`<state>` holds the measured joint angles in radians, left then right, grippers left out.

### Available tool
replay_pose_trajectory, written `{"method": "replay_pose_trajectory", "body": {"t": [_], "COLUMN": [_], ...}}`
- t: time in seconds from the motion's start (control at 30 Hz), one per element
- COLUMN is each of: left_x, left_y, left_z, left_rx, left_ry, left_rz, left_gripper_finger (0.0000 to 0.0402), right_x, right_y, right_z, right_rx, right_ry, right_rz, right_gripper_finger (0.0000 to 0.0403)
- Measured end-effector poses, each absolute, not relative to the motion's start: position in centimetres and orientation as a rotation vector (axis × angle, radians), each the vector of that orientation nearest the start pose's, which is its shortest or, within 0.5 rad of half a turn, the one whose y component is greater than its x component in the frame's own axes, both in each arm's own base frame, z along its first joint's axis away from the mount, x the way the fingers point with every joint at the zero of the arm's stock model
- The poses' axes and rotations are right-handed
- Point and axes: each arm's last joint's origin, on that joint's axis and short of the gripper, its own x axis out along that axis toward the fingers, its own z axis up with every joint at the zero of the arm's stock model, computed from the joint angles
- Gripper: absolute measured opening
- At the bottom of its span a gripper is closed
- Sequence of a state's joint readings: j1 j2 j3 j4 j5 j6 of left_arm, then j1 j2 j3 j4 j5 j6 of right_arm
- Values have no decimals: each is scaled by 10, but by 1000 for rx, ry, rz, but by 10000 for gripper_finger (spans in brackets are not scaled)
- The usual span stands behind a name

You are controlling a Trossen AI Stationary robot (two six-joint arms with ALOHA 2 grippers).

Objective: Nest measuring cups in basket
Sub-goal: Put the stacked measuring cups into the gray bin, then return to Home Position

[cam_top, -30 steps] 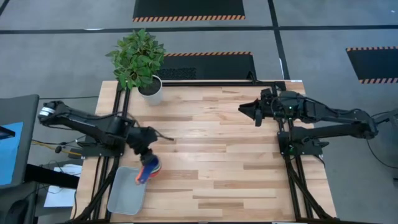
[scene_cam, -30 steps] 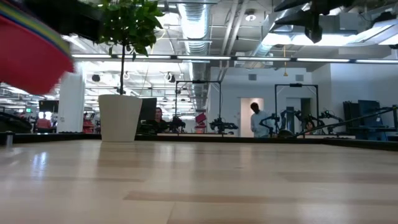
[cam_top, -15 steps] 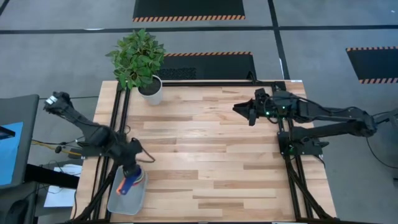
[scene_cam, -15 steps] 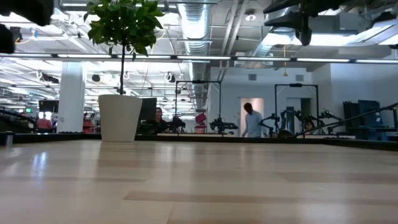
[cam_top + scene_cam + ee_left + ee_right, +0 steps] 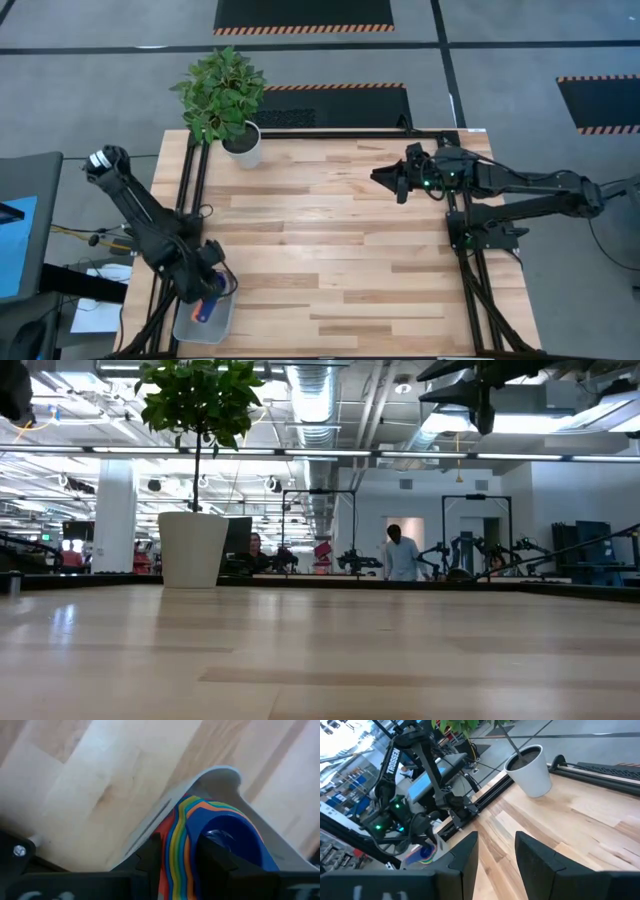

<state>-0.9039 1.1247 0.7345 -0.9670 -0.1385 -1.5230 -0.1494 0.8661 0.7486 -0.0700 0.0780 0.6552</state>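
The nested stack of measuring cups [image 5: 206, 308] sits within the outline of the pale grey-blue basket [image 5: 188, 328] at the table's near left corner. In the left wrist view the stack [image 5: 200, 830] shows coloured layers, with a blue cup innermost. The basket's rim [image 5: 220, 770] curves behind it. My left gripper [image 5: 205, 296] is shut on the stack above the basket. Whether the stack rests on the basket's floor is hidden. My right gripper [image 5: 385, 180] is open and empty, raised over the table's far right part. It also shows in the right wrist view [image 5: 495, 855]. My left gripper pinches the stack's layered wall [image 5: 180, 835] between its two fingers. One finger [image 5: 150, 857] is on the outside. The other finger [image 5: 217, 862] stands at the blue cup's hollow. The fingers slant down from above into the basket.
A white pot with a green plant [image 5: 240, 140] stands at the table's far left corner. The bare wooden tabletop [image 5: 340, 250] stretches between the two arms. In the low view, a person [image 5: 400, 555] stands in the room beyond the table.
My left gripper has carried the stack from over the table beside the basket toward the near left corner and down into the basket, staying shut on it. My right gripper has drifted a little toward the table's left.
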Motion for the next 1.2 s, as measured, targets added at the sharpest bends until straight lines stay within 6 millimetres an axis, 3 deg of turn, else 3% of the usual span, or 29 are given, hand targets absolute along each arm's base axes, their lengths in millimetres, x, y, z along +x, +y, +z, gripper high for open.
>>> {"method": "replay_pose_trajectory", "body": {"t": [0.33, 0.5, 0.7, 0.97, 1.2], "left_x": [120, 118, 118, 118, 118], "left_y": [-162, -165, -164, -164, -161], "left_z": [184, 184, 200, 220, 239], "left_rx": [-573, -611, -652, -668, -621], "left_ry": [1291, 1307, 1301, 1284, 1252], "left_rz": [440, 457, 432, 426, 470], "left_gripper_finger": [133, 168, 193, 199, 199], "right_x": [191, 191, 191, 192, 178], "right_y": [-29, -28, -27, -23, -20], "right_z": [318, 318, 318, 318, 328], "right_rx": [659, 658, 644, 627, 626], "right_ry": [109, 110, 114, 123, 70], "right_rz": [-267, -267, -258, -234, -210], "right_gripper_finger": [164, 175, 181, 176, 173]}}
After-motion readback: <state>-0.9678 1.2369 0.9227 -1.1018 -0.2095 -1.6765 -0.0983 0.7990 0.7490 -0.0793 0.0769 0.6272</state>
